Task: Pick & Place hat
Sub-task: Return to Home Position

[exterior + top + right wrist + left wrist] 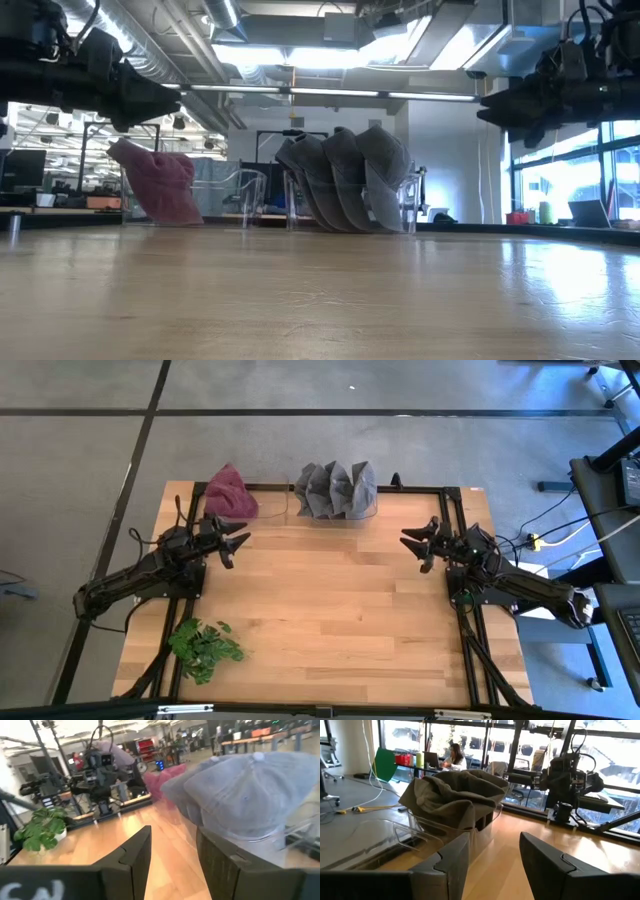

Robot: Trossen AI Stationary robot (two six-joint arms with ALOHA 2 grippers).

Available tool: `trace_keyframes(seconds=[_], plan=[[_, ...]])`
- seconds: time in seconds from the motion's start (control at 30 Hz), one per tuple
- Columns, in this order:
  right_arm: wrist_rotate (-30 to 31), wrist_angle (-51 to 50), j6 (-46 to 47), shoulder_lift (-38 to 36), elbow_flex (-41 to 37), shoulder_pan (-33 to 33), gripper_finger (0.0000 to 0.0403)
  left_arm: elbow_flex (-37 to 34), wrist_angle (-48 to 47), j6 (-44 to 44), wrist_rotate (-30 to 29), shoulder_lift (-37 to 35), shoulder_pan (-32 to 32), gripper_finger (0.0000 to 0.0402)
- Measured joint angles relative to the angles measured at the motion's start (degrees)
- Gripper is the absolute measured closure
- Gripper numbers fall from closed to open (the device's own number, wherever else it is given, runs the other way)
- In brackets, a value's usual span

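- Four gray caps stand nested in a row at the far edge of the worktop; they sit in a clear bin whose walls show in the low view
- One pink cap lies just to the left of them, leaning against a second clear bin; whether it sits fully inside cannot be told
- One small green plant stands at the near left corner, well apart from the caps
- Two arms, one on each side, both raised clear of the wood
- The left end effector hangs near the pink cap; its fingers are parted and grip nothing
- The right end effector hangs off to the right of the gray caps; its fingers are also parted and grip nothing
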Motion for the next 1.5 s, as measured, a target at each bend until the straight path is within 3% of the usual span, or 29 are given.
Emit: trace_keyframes(seconds=[0.27,0.57,1.5], plan=[[4.5,-7.3,0.2,-10.4,0.0,0.0,0.0247,0.0,0.0,2.7,0.0,0.0,0.0,0.0233],[7.4,-6.1,3.0,-10.4,0.0,0.0,0.0247,0.0,-0.9,6.0,-0.1,0.2,0.0,0.0233],[7.4,-10.9,2.9,-10.4,0.0,0.0,0.0247,0.0,-0.9,6.4,-0.3,0.5,0.0,0.0233]])
